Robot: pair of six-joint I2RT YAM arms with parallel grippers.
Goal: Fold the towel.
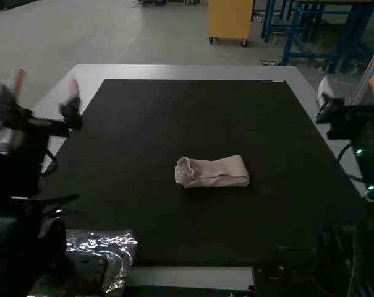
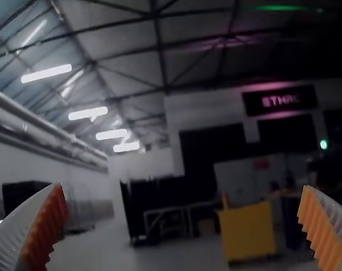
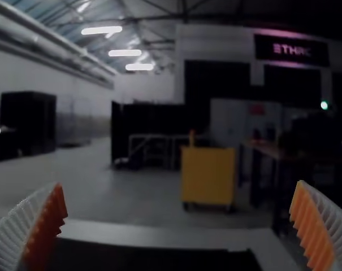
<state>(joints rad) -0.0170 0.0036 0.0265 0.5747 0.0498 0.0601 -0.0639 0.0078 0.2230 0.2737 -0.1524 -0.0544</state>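
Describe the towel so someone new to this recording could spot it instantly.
Find the pale table, then the black mat covering most of it. Near the mat's middle lies the pinkish towel, a compact folded strip. Unlike the shiny, crumpled silver plastic by the near left corner, it is matte.

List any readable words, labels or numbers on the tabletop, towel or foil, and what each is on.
No readable text.
Towel: none that I can make out.
Black mat: none I can see; the pale mark at its far edge is too small to read.
Foil: no legible print.
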